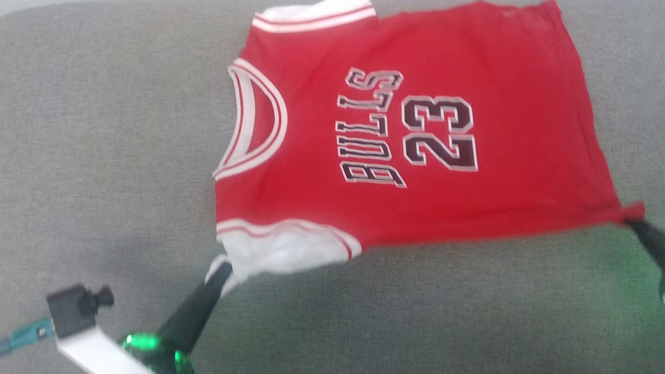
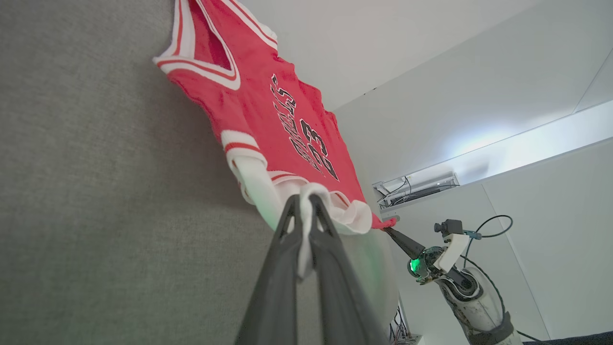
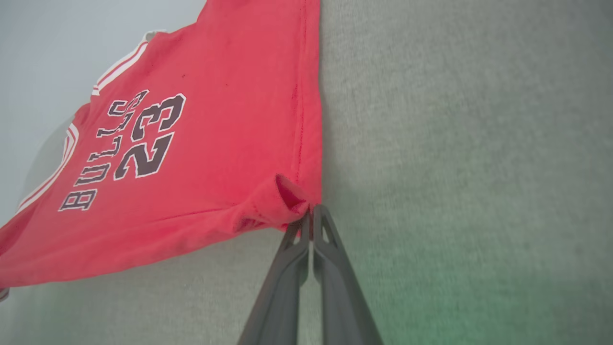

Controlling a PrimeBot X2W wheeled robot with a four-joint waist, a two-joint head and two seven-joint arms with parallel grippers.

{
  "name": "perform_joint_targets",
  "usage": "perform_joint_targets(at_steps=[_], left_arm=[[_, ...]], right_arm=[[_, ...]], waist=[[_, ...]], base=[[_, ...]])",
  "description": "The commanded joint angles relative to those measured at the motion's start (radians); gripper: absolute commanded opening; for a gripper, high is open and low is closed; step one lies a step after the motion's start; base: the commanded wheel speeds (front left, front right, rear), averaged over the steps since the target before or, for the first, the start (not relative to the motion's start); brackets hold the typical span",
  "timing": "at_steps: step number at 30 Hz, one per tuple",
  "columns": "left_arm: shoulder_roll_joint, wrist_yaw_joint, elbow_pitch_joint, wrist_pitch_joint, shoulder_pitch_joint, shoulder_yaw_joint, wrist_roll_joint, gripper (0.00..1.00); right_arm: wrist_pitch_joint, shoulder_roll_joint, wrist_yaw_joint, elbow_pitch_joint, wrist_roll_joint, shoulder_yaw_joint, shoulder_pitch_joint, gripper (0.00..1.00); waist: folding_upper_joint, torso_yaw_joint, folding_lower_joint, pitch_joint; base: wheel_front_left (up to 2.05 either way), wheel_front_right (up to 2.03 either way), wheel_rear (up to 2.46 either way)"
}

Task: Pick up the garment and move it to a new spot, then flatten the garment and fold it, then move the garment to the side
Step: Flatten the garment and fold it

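Garment (image 1: 415, 130) between left gripper (image 2: 305, 202), right gripper (image 3: 312, 214)

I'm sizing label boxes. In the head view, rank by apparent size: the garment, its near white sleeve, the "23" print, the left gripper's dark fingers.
1. garment
2. near white sleeve and "23" print: too alike to rank
3. left gripper, its fingers: smallest, though nearest the camera
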Motion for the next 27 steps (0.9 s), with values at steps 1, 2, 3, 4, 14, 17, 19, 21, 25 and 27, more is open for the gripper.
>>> perform_joint_targets(at_steps=[1,2,3,4,14,17,19,21,25,27], left_arm=[[0.012,0.001,-0.036,-0.004,0.06,0.015,0.017,0.0],[0.016,0.001,-0.058,-0.004,0.091,0.022,0.017,0.0],[0.022,0.001,-0.078,-0.004,0.118,0.029,0.019,0.0],[0.027,0.001,-0.099,-0.004,0.141,0.035,0.025,0.0],[0.028,0.001,-0.149,0.032,0.052,0.045,0.049,0.0],[0.014,0.001,-0.085,0.069,-0.069,0.046,0.034,0.0],[0.005,0.001,-0.018,0.096,-0.166,0.053,0.034,0.0],[-0.021,0.001,0.051,0.112,-0.256,0.061,0.018,0.0],[-0.052,0.001,0.16,0.133,-0.37,0.06,0.018,0.0],[-0.075,0.001,0.246,0.134,-0.43,0.063,0.01,0.0]], right_arm=[[0.033,0.024,0.0,-0.066,-0.002,-0.051,0.082,0.0],[0.055,0.038,0.0,-0.106,-0.007,-0.081,0.126,0.0],[0.078,0.052,0.0,-0.144,-0.013,-0.109,0.167,0.0],[0.099,0.069,0.0,-0.184,-0.017,-0.136,0.203,0.0],[0.26,0.239,0.0,-0.359,-0.086,-0.288,0.174,0.0],[0.296,0.262,0.0,-0.323,-0.111,-0.282,0.079,0.0],[0.309,0.274,0.0,-0.284,-0.123,-0.277,0.01,0.0],[0.313,0.283,0.0,-0.239,-0.136,-0.274,-0.057,0.0],[0.303,0.294,0.0,-0.17,-0.153,-0.258,-0.144,0.0],[0.291,0.297,0.0,-0.125,-0.165,-0.253,-0.193,0.0]], waist=[[0.0,0.004,0.0,-0.007],[0.0,0.004,0.0,-0.008],[0.0,0.004,0.0,-0.008],[0.0,0.005,0.0,-0.007],[0.0,-0.002,0.0,0.013],[0.0,-0.01,0.0,0.033],[0.0,-0.015,0.0,0.049],[0.0,-0.02,0.0,0.068],[0.0,-0.032,0.0,0.094],[0.0,-0.036,0.0,0.11]], base=[[0.0,0.0,0.0],[0.0,0.0,0.0],[0.0,0.0,0.0],[0.0,0.0,0.0],[0.0,0.0,0.0],[0.0,0.0,0.0],[0.0,0.0,0.0],[0.0,0.0,0.0],[0.0,0.0,0.0],[0.0,0.0,0.0]])
